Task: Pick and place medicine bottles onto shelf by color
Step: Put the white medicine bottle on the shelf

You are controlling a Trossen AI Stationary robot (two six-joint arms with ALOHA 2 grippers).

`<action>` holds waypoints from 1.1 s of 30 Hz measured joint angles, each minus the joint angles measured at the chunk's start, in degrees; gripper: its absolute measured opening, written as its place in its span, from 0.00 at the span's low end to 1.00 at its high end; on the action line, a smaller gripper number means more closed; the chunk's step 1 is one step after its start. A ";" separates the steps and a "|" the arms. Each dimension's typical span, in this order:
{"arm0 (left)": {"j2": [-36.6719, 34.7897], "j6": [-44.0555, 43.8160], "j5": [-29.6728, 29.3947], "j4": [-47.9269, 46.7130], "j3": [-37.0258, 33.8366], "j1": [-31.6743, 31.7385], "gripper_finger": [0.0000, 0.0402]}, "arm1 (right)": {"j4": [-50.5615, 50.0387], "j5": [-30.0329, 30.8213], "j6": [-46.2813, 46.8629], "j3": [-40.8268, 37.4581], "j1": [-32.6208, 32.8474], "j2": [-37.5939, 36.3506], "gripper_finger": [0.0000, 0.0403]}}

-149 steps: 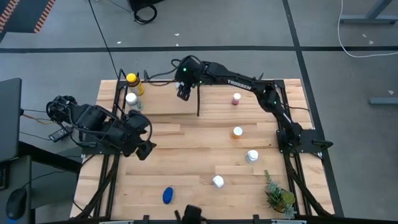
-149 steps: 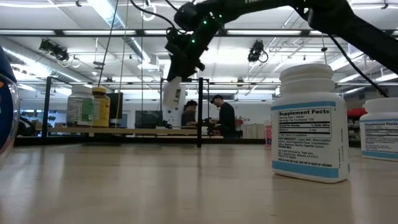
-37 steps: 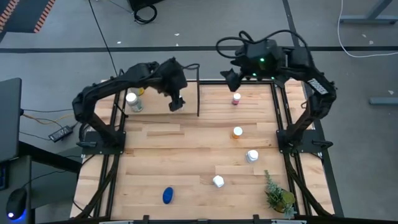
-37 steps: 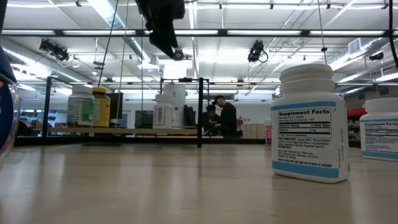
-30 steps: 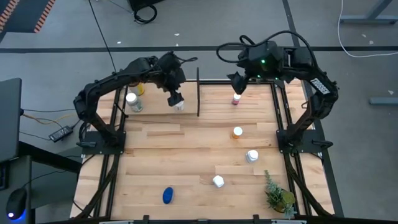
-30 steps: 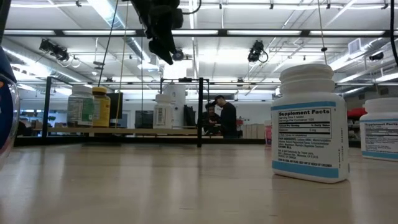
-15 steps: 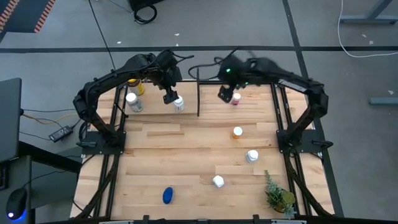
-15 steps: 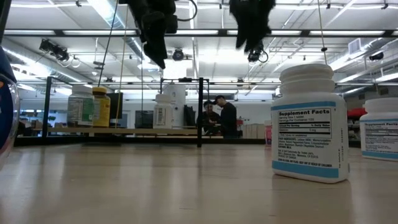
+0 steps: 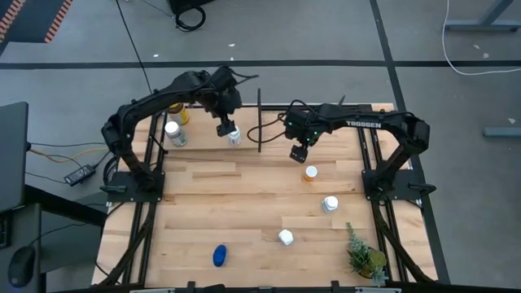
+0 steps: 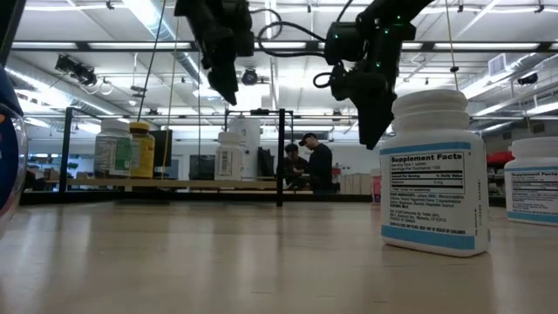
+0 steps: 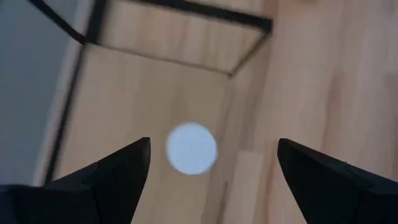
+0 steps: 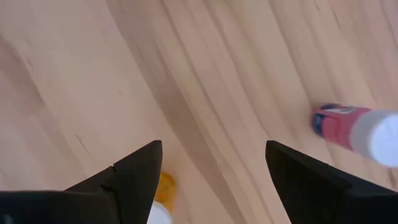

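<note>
Landmark: the black upright divider (image 9: 259,120) of the shallow light-wood shelf with thin black rails (image 9: 203,138).

Left gripper (image 9: 223,127) hung above the shelf bay just left of the divider, fingers spread wide, holding nothing. A white-capped white bottle (image 9: 234,136) stood upright on the shelf right beside it, between gripper and divider; in the left wrist view its round cap (image 11: 191,148) sat between the open fingers (image 11: 106,174), clear of both.

Further left of the divider, at the shelf's far end: another white-capped white bottle (image 9: 172,132) and, behind it, the larger amber yellow-capped bottle (image 9: 181,113), mostly hidden by the arm.

Right gripper (image 9: 298,152) was right of the divider, off the tabletop, fingers spread, empty. The white-capped orange bottle (image 9: 310,172) stood just beyond it, away from the divider. The pink bottle with white cap (image 12: 354,129) showed only in the right wrist and low views.

Well away from the divider, on the front of the wide plank table (image 9: 244,203): two white bottles (image 9: 330,203) (image 9: 286,237) and a blue-topped bottle (image 9: 220,255) standing upright.
</note>
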 joint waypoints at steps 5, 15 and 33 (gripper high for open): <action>3.79 2.34 -0.78 -1.94 -0.05 -0.76 0.88 | 1.88 0.00 4.95 -0.03 1.97 -0.04 0.72; 7.02 2.84 -4.74 -0.67 -0.02 -0.82 0.88 | 1.90 2.55 10.12 -0.03 6.97 -0.04 0.72; 11.18 0.79 -5.95 -1.98 -0.04 -1.14 0.82 | 1.81 2.95 10.51 -0.03 7.55 -0.07 0.72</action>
